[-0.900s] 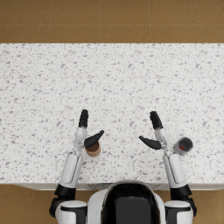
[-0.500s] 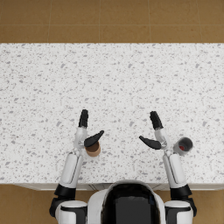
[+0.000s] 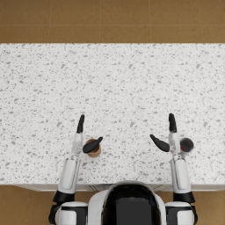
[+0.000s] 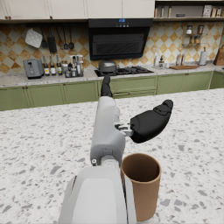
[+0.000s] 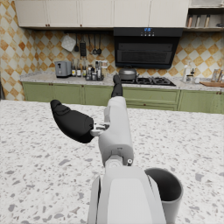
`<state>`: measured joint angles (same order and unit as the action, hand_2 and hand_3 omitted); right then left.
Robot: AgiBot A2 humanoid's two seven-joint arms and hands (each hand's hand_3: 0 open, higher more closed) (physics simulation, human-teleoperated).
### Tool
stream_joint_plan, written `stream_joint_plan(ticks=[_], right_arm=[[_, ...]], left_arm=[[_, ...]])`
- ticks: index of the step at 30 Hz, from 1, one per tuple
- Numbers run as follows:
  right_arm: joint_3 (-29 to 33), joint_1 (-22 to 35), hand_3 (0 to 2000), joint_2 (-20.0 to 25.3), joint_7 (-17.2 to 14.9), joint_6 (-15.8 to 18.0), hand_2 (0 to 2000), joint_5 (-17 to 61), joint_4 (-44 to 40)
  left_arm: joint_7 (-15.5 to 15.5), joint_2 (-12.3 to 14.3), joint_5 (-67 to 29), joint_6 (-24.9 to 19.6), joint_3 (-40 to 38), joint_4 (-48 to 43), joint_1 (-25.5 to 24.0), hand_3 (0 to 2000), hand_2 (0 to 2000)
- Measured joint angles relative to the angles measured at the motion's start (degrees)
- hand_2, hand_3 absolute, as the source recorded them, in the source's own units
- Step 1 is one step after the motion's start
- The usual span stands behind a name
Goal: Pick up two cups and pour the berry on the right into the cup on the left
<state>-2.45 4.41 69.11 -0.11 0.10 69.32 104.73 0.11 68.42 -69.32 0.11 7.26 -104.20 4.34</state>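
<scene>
Brown cup [image 3: 93,148], grey cup [image 3: 186,145] (red berry [image 3: 183,149] inside), speckled wht tabletop [image 3: 123,88].

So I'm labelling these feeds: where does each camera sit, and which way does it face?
Head view: looks steeply down on the speckled counter; both arms, left hand, right hand.
Left wrist view: along the left forearm toward the kitchen; left hand, brown cup.
Right wrist view: along the right forearm; right hand, grey cup.
Shared: both wrist views show the stove.

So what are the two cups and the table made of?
The brown cup looks like matte paper or cardboard: flat tan colour, thin rim, no shine. The grey cup looks like dull plastic or maybe ceramic; hard to tell in a rendered picture. The table looks like polished terrazzo stone: white with small dark speckles.
</scene>
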Motion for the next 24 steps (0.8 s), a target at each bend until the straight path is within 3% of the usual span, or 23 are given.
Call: stream_joint_plan(ticks=[10, 24], right_arm=[[8.9, -7.0, 0, 1.0, 0.1, -0.1, 0, 10.7, 0.1], [24.0, -13.9, 0, 4.7, 0.1, -0.1, 0, 12.4, -3.8]], left_arm=[[-0.1, -0.6, -9.4, -0.1, -2.7, 0.4, -5.8, 0, 0], [-0.1, 0.0, -10.6, -0.1, -2.9, 2.9, -10.0, 0, 0]])
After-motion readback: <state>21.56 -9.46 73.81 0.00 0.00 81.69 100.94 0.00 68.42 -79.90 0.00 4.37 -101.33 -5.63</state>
